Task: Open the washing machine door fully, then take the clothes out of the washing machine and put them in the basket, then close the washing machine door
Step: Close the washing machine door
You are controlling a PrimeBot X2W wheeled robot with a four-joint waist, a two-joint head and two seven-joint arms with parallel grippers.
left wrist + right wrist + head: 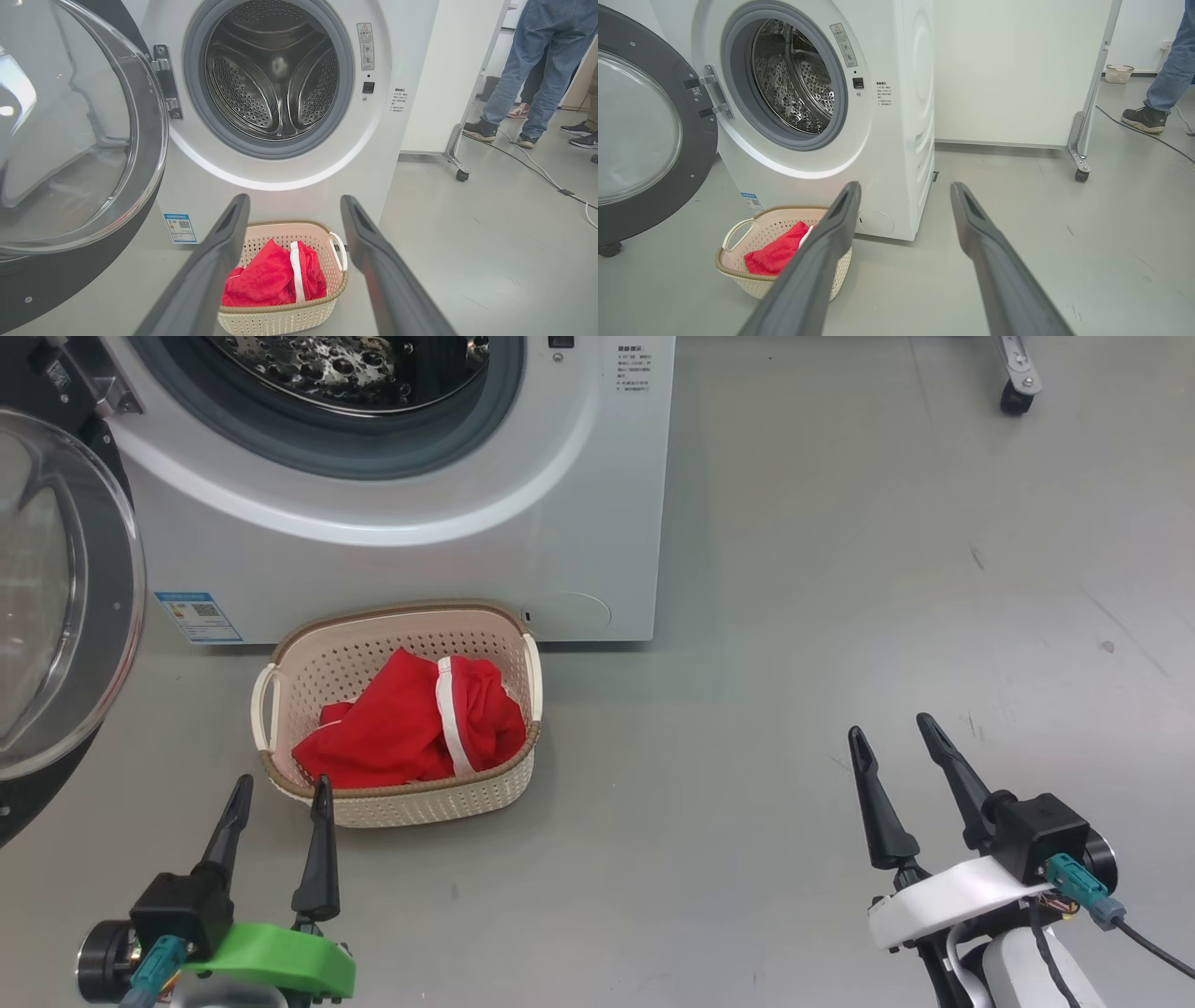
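The washing machine (392,551) (289,172) (887,154) stands with its door (56,607) (70,140) (640,135) swung wide open to the left. Its steel drum (275,74) (798,88) looks empty. Red clothes (411,723) (273,277) (777,254) with a white stripe lie in the cream basket (280,672) (280,319) (756,284) on the floor before the machine. My left gripper (277,791) (294,205) is open, held level, high up and well back from the basket. My right gripper (892,733) (903,191) is open over bare floor to the right.
Grey floor spreads to the right of the machine. A white panel on castors (460,175) (1080,175) (1016,398) stands behind it. A person's legs and shoes (523,93) (1146,119) are at the far right, with a cable (556,186) across the floor.
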